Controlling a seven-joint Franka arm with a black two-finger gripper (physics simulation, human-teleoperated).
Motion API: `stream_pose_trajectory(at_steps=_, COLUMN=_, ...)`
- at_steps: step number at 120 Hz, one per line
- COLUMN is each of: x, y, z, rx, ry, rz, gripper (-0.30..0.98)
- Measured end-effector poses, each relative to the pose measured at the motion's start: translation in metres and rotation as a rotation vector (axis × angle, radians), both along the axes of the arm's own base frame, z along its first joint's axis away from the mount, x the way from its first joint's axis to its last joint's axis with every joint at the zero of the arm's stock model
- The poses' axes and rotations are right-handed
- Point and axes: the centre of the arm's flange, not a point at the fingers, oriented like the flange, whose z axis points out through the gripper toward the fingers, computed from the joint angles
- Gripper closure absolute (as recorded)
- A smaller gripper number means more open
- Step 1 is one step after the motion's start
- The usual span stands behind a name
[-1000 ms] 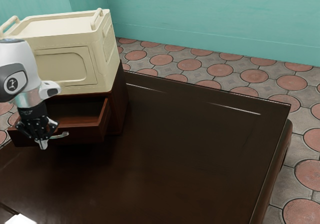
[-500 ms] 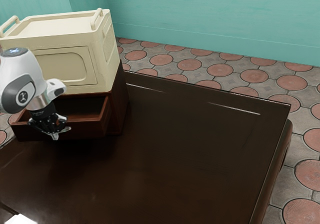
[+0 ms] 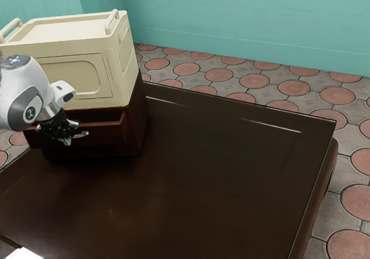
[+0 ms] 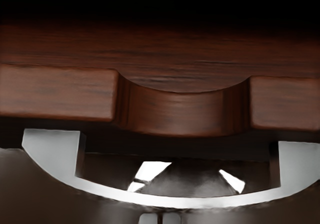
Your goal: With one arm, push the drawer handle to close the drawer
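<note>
My gripper [image 3: 67, 140] is at the drawer front in the exterior view, its fingers together beside the curved metal handle [image 3: 82, 134]. The wooden drawer [image 3: 107, 133] still stands partly out of its cabinet [image 3: 137, 117], with a narrow dark opening above its front. In the wrist view, the gripper [image 4: 160, 219] has its two grey tips side by side, just outside the bow of the handle [image 4: 180, 202]. The drawer's front edge [image 4: 57, 93] has a rounded notch in its middle. Whether the tips touch the handle I cannot tell.
A cream storage box [image 3: 75, 77] with raised handles sits on top of the cabinet. The dark glossy table [image 3: 219, 172] extends toward the exterior view's right, and a white object [image 3: 23, 253] lies at its lower left.
The drawer has slid a good way into the cabinet. My hand has moved with it toward the cabinet and tilted, while the cream box has stayed put.
</note>
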Motion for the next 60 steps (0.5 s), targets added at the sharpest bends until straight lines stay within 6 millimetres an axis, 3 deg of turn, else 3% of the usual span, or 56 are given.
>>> stream_pose_trajectory(at_steps=60, x=0.048, y=0.019, z=-0.001, rx=0.032, ry=-0.071, rz=0.006, gripper=0.79)
